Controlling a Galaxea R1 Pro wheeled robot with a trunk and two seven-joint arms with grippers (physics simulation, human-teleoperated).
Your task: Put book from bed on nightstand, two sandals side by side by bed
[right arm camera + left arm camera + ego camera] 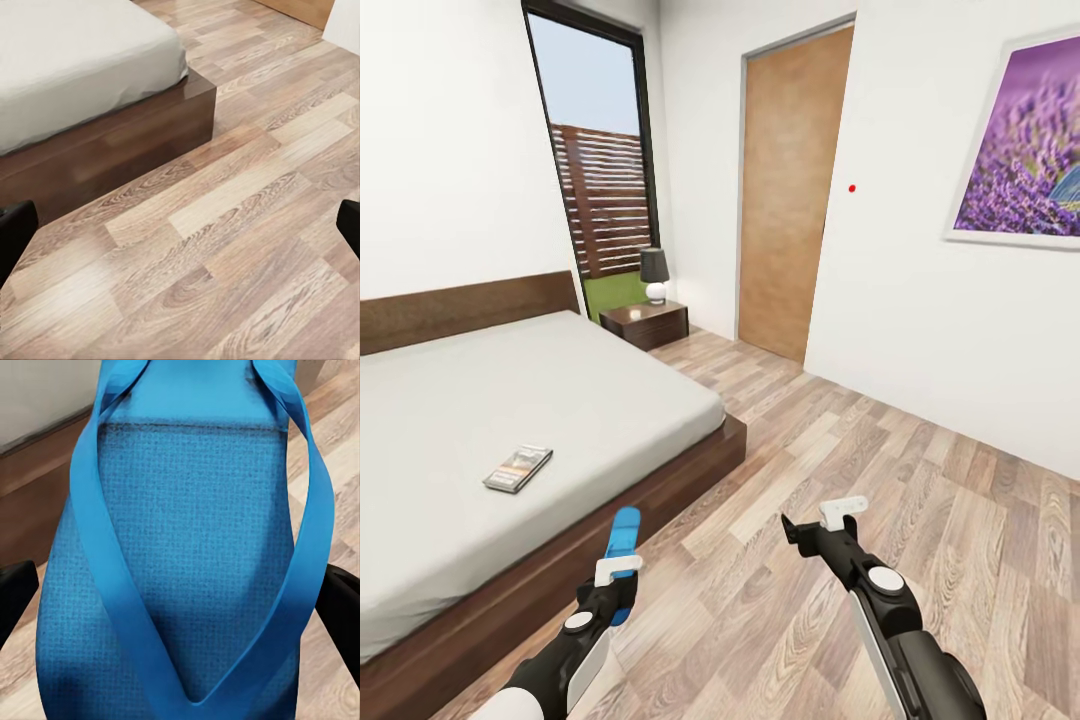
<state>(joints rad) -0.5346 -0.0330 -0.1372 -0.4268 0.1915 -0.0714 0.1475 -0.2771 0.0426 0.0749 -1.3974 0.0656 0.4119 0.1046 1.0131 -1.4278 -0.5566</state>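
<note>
On the left we see the bed (pixel 510 420), with its grey mattress and dark wooden frame, and the book (pixel 518 468) lies on the mattress close to the near edge. Its long side runs slanted across the bed. The book is up and to the left from our left hand (pixel 622 572), so the left arm is clearly the nearer one to it.

This left hand is not free. It grasps one blue sandal (pixel 625 540), and the sandal stands out forward from the fingers, with its long axis pointing toward the side of the bed. In the left wrist view the sandal (pixel 187 555) sits between the two dark fingers (pixel 15 592), sole and straps facing the camera, and the floor and the bed frame are behind it. The sandal hangs above the wood floor (pixel 840 470), just beside the frame. We judge that the coming move is to lower it onto the floor there, long side along the bed.

More to the right, our right hand (pixel 815 525) is spread wide and carries nothing; it hovers over bare planks, apart from the bed. Far behind, the nightstand (pixel 645 322) with a lamp (pixel 654 275) stands at the head of the bed, well apart from both hands.
</note>
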